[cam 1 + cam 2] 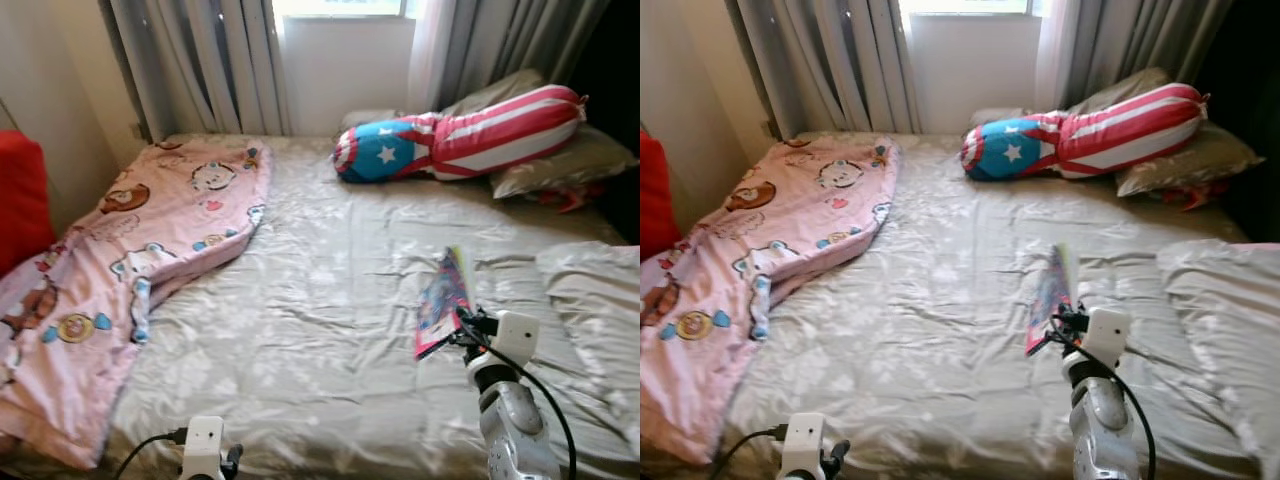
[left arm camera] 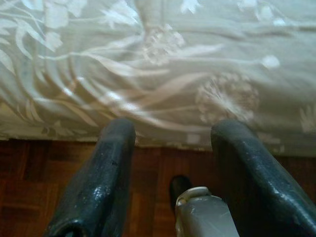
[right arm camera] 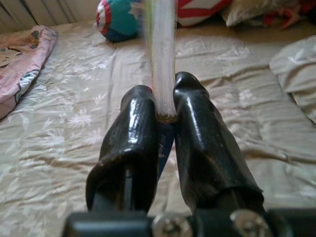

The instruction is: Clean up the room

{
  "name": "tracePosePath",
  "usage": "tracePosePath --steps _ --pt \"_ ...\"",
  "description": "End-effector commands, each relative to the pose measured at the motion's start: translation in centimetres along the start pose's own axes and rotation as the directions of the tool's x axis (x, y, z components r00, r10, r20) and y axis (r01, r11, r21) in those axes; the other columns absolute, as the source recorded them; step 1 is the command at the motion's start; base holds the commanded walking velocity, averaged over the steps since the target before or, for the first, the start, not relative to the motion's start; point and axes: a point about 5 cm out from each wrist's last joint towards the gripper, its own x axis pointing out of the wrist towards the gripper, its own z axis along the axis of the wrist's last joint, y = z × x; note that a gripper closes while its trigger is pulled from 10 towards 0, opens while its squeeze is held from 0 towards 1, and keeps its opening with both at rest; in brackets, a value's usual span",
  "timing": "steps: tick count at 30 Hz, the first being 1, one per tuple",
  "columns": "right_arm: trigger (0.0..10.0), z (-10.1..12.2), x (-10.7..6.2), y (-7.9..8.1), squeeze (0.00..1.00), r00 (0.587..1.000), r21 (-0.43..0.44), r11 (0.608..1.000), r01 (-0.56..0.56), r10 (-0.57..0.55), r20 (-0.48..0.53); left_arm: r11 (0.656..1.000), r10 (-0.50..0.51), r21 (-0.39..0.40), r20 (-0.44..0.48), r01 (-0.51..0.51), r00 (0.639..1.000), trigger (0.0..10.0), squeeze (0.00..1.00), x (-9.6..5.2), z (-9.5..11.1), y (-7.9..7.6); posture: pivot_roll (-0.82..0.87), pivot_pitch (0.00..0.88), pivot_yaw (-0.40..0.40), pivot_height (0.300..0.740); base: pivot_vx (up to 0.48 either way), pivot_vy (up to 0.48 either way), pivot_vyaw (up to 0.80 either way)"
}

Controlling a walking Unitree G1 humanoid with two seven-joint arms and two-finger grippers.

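The right gripper (image 3: 165, 106) is clamped on a thin book (image 1: 443, 297), held on edge above the bed (image 1: 320, 300) toward its right side. The bite is narrow, so the book may pivot or slip. The left gripper (image 2: 170, 138) hangs spread at the bed's near edge.

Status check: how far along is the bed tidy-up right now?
Early stage. In hand: the right gripper is shut on a thin colourful book, held on edge above the bed sheet. The left gripper is open, low at the bed's edge. Left: the pink blanket lies crumpled and the star-striped cushion sits by the pillows.
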Motion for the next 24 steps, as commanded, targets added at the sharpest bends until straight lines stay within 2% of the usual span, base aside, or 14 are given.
tracePosePath --steps 1,3,16,24 --pt "10.0 1.05 0.37 0.42 0.0 0.998 -0.01 1.0 -0.028 0.028 0.049 1.0 -0.006 -0.008 -0.004 0.006 1.0 10.0 0.0 0.1 0.11 -0.36 -0.02 0.0 -0.006 0.726 0.0 -0.315 0.0" --pt "10.0 0.94 0.37 0.43 0.0 0.999 -0.019 0.999 -0.032 0.032 0.04 1.0 -0.012 -0.008 -0.007 0.012 1.0 10.0 0.0 0.11 0.1 -0.47 -0.02 0.0 -0.005 0.726 0.0 -0.277 0.0" --pt "10.0 0.87 0.36 0.47 0.0 0.999 -0.017 0.999 -0.036 0.036 0.038 1.0 -0.019 0.003 -0.013 0.019 1.0 10.0 0.0 -0.01 -0.18 -0.4 -0.02 0.0 -0.01 0.726 0.0 0.0 0.0" --pt "10.0 0.67 0.26 0.46 0.0 0.999 -0.017 0.999 -0.034 0.035 0.03 1.0 -0.019 0.007 -0.017 0.019 1.0 10.0 0.0 -0.06 -0.33 -0.52 -0.02 0.0 -0.01 0.726 0.0 -0.321 0.0"
